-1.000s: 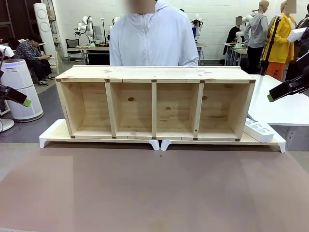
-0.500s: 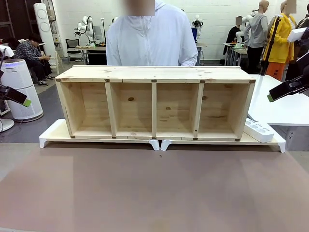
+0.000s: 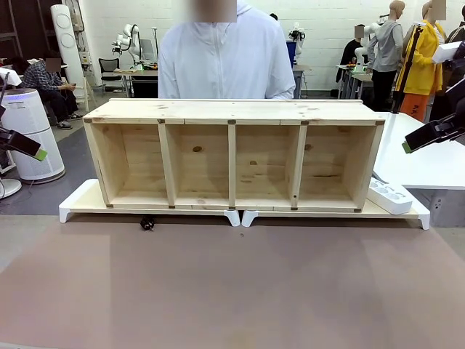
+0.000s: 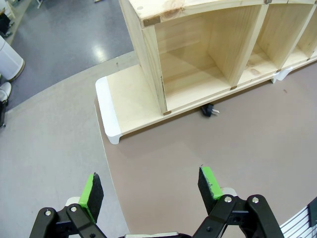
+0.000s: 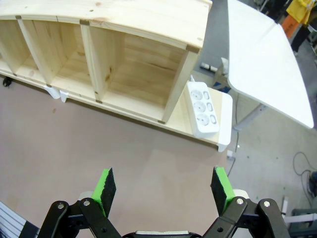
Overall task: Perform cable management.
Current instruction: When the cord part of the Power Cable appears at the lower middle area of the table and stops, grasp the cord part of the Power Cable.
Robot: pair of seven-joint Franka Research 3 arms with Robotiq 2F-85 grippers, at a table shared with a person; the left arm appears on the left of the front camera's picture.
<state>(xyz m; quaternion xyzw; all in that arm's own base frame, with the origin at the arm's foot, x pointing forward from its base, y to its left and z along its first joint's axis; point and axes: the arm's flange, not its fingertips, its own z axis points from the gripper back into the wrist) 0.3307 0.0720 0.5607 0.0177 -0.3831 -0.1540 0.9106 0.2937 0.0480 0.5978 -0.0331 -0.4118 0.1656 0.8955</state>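
Note:
The cable's small black plug end (image 3: 147,224) lies on the brown mat just in front of the white riser, below the leftmost compartment; the rest of the cord is hidden. In the left wrist view the plug (image 4: 209,110) sits far ahead of my left gripper (image 4: 150,184), which is open and empty. My right gripper (image 5: 163,182) hovers open and empty over the mat near the shelf's right end, and the plug (image 5: 6,82) is at that picture's far left edge. In the front view, my left gripper (image 3: 36,153) and right gripper (image 3: 408,145) hang off the table's two sides.
A wooden shelf (image 3: 232,110) with several open compartments stands on white risers (image 3: 80,203). A white power strip (image 3: 390,196) lies on the riser at its right end. A person in a white hoodie (image 3: 225,62) stands behind it. A white side table (image 3: 429,156) is at the right.
The black plug end has come out from under the shelf front onto the mat. The person has shifted slightly left. Neither arm has moved.

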